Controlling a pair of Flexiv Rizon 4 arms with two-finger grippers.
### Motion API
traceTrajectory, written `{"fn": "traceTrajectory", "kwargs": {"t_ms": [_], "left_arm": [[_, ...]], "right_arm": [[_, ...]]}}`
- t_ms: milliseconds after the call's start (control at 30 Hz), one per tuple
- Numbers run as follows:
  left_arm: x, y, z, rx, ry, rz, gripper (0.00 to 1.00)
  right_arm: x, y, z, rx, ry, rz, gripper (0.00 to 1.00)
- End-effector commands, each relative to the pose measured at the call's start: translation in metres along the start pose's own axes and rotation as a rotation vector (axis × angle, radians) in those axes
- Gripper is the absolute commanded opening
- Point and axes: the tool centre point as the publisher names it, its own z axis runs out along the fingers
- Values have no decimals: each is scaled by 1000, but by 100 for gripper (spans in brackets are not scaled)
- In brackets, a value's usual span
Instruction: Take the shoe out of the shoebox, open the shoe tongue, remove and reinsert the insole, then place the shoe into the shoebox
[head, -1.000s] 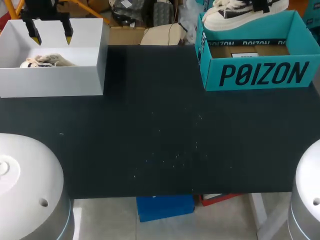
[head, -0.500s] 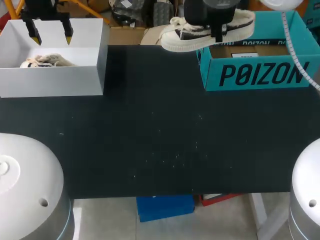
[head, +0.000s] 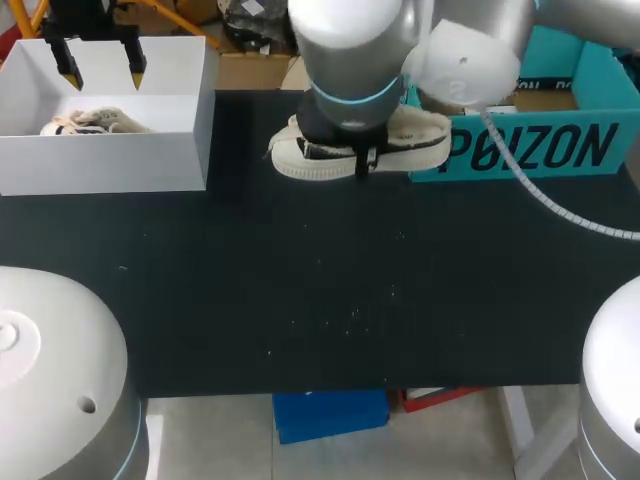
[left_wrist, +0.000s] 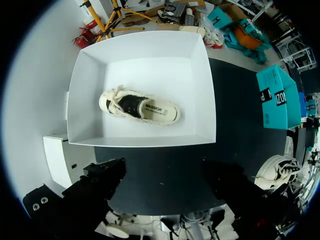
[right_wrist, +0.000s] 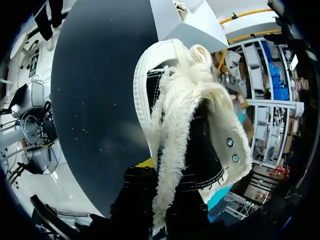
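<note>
My right gripper (head: 363, 158) is shut on a black canvas shoe (head: 350, 148) with a cream sole and fleecy lining. It holds the shoe well above the black table, to the left of the teal shoebox (head: 530, 150). In the right wrist view the shoe (right_wrist: 185, 115) fills the space between the fingers, toe pointing away from the gripper (right_wrist: 165, 195). My left gripper (head: 100, 66) hangs open over the white box (head: 110, 160), which holds a second, similar shoe (head: 95, 122). In the left wrist view that shoe (left_wrist: 140, 106) sits upright in the white box (left_wrist: 80, 90).
The black table mat (head: 320, 280) stretches between the two boxes and toward the front edge. The teal shoebox (left_wrist: 277, 97) stands at the back right, the white box at the back left. My right arm (head: 360, 50) crosses over the back middle of the table.
My right arm has carried the shoe from above the teal shoebox leftward and down to a height still well above the table. The left arm has stayed still.
</note>
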Motion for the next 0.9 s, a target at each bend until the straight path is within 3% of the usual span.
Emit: {"fn": "traceTrajectory", "kwargs": {"t_ms": [33, 267, 567, 833, 900], "left_arm": [[0, 0, 0, -2, -1, -1, 100], [0, 0, 0, -2, -1, -1, 100], [0, 0, 0, -2, -1, -1, 100], [0, 0, 0, -2, -1, -1, 100], [0, 0, 0, -2, -1, -1, 100]], "right_arm": [[25, 35, 35, 72, -17, 39, 0], [56, 49, 73, 85, -4, 93, 0], [78, 53, 112, 66, 0, 112, 0], [89, 51, 122, -49, 1, 82, 0], [90, 48, 121, -109, -13, 76, 0]]}}
